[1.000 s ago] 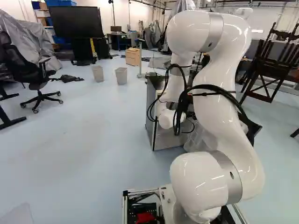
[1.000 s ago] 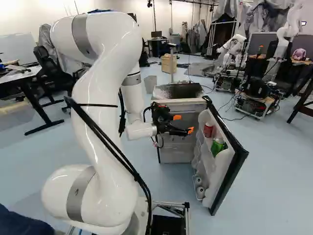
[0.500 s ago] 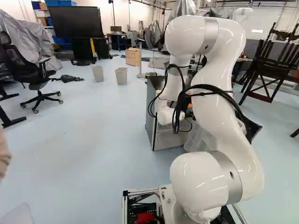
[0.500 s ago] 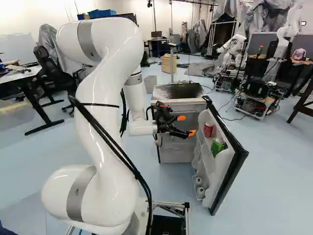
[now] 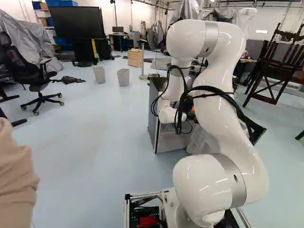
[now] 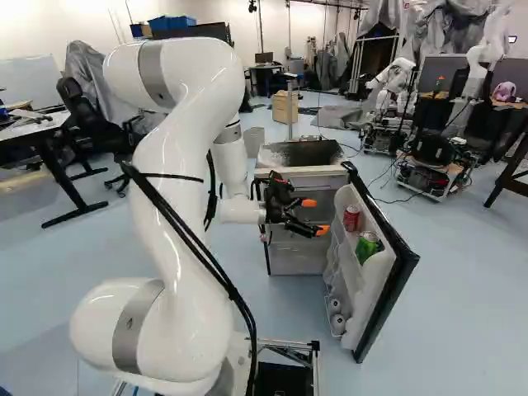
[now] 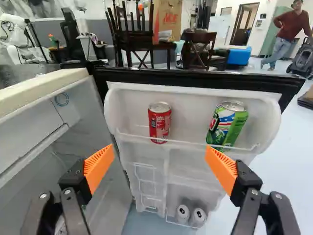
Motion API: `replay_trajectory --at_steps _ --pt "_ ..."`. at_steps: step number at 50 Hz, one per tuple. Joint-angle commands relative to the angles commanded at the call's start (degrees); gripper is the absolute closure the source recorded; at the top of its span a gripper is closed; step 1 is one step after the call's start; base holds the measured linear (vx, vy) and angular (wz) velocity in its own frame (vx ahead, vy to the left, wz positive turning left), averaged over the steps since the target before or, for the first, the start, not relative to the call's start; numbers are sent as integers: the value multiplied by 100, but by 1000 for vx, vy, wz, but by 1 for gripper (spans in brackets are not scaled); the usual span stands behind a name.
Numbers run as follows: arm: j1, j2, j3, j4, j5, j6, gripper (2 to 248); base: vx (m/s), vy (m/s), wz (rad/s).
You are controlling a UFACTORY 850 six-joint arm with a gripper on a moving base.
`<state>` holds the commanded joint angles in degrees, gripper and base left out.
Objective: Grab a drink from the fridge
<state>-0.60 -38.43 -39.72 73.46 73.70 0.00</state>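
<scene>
In the left base view, a black screen [image 5: 78, 22] stood beyond two bins [image 5: 123, 77], with an office chair [image 5: 23, 71] to its left, a wooden cabinet [image 5: 135, 58] to its right and dark chairs [image 5: 278, 59] farther right.

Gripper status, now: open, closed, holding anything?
Gripper: open, holding nothing; the red can and the green can stand ahead of it in the door shelf.
</scene>
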Motion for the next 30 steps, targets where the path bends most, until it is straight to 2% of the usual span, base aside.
replay_trajectory --at_steps 15,30 --pt "5 -102 -230 103 -407 0 3 0 0 0" --pt "-20 74 -320 107 -549 0 3 0 0 0"
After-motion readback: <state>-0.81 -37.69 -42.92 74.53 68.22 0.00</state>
